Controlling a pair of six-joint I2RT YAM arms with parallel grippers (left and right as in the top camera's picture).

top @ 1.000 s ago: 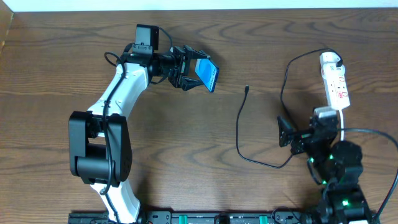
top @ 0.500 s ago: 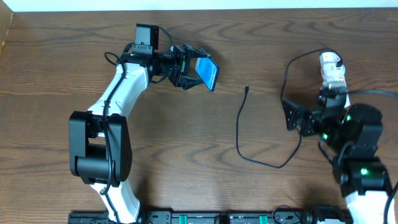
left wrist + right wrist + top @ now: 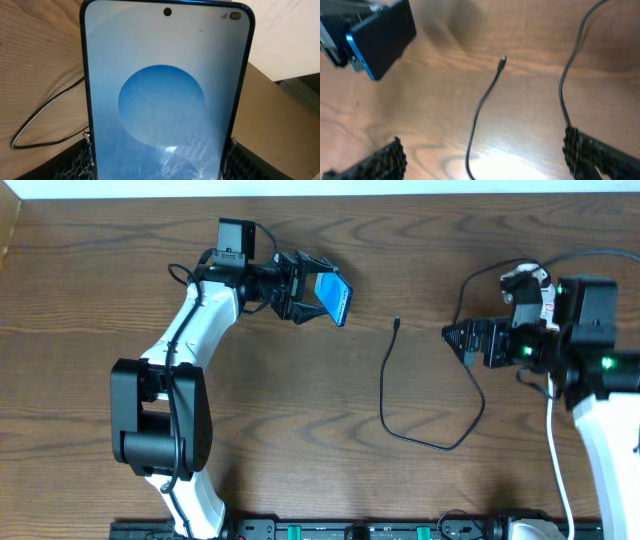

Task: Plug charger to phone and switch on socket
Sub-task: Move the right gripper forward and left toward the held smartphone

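My left gripper (image 3: 318, 298) is shut on the phone (image 3: 335, 299) and holds it tilted above the table at the back left of centre. Its blue screen fills the left wrist view (image 3: 165, 95). The charger cable (image 3: 383, 385) lies loose on the table, its connector tip (image 3: 398, 323) pointing to the back, right of the phone. The tip shows in the right wrist view (image 3: 503, 60). My right gripper (image 3: 458, 340) is open and empty, above the table right of the cable's tip. The socket (image 3: 531, 288) is mostly hidden under my right arm.
The cable loops round to the right and up to the socket (image 3: 470, 395). In the right wrist view the phone (image 3: 382, 42) is at the upper left. The wall edge (image 3: 320, 188) runs along the back of the wooden table (image 3: 300, 430).
My right arm has swung from the front right toward the back, now covering the socket, its gripper nearing the cable's tip. My left gripper and the phone have not moved.
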